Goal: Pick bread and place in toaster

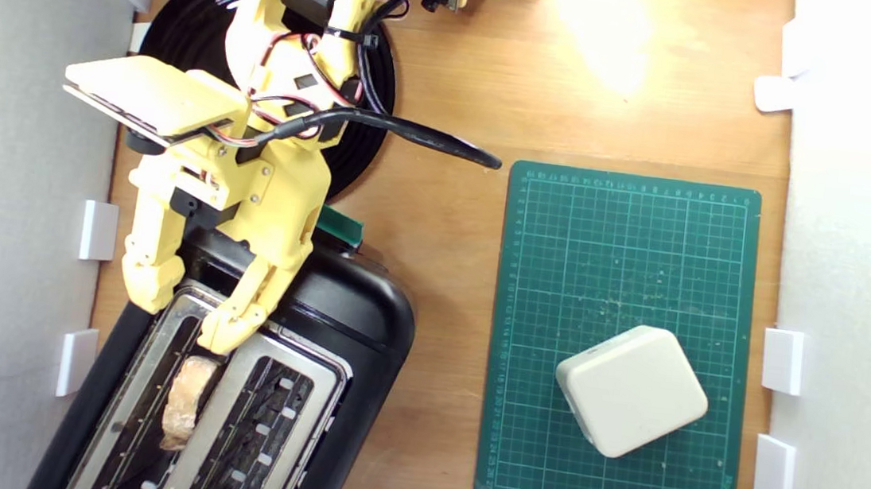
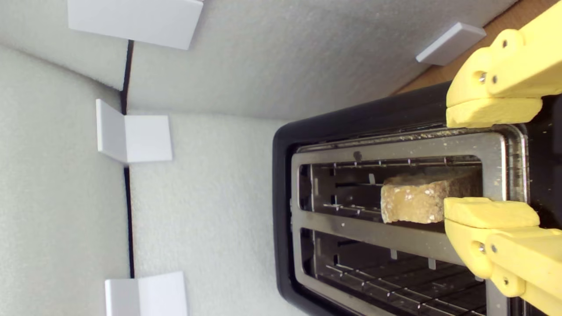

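Wrist view shows the small tan holey half-slice of bread (image 2: 417,199) resting in a slot of the black silver-topped toaster (image 2: 395,145); the yellow gripper's (image 2: 489,162) jaws are spread, released, so placing looks done, only retreat left

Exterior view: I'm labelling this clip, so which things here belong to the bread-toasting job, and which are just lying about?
Part of the job:
- bread, sitting in a toaster slot
- toaster
- gripper, open above the slot

Lying about:
- cream-white block on the green cutting mat
- black plate, under the arm
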Robot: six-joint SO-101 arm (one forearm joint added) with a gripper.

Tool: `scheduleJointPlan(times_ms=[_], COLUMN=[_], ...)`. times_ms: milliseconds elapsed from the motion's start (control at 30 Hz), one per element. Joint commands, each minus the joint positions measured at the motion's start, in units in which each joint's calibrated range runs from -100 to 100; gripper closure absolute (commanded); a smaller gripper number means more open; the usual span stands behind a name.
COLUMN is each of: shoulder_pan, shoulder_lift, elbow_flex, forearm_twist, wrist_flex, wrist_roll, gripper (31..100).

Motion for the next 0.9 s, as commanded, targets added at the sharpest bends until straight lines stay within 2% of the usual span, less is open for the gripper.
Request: scheduleJointPlan(times_ms=[0, 100, 167, 267, 367, 433, 500, 667, 867], shoulder_pan=[0.05, -0.27, -0.68, -5.11, -9.46, -11.07, -12.6, -18.81, -23.24], shoulder_lift=[-7.06, -11.72, -15.88, -22.7, -29.52, -33.85, -38.84, -51.24, -63.14], elbow_flex=[-1.77, -1.41, -1.23, 0.04, 2.77, 6.76, 11.94, 28.73, 44.53], forearm_twist=[-2.2, -3.11, -2.83, -1.66, -0.39, 1.15, 1.52, 1.43, 1.43], wrist_flex=[-0.38, -0.38, -0.38, -0.21, 0.04, 0.13, 0.56, 1.92, 6.02], wrist_roll=[-0.92, -3.27, -7.88, -17.19, -29.74, -37.23, -42.35, -42.77, -42.56], gripper=[57.0, 57.1, 57.1, 57.1, 57.1, 57.1, 57.1, 57.1, 57.1])
